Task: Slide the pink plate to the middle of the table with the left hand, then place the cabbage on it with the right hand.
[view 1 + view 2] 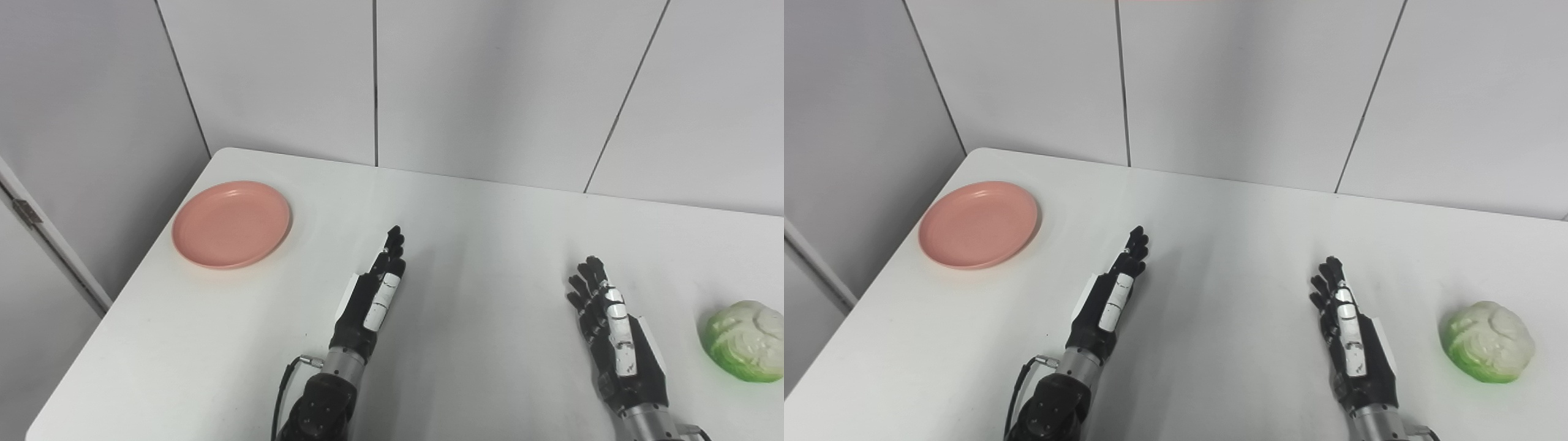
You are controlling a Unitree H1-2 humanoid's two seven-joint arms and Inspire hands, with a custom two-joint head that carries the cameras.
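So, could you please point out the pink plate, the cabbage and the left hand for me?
pink plate (231, 223), left eye view, centre of its bare inside.
cabbage (1488, 342), right eye view, middle of the head.
left hand (370, 300), left eye view, back of the hand.

The place looks like a robot test lab rather than a home. A plain white rectangular worktop (478, 220) stands in a corner of bare pale-grey panelled walls (490, 79) with thin dark seams, from 9 to 3 o'clock. Lighting is even, and nothing decorates the walls.
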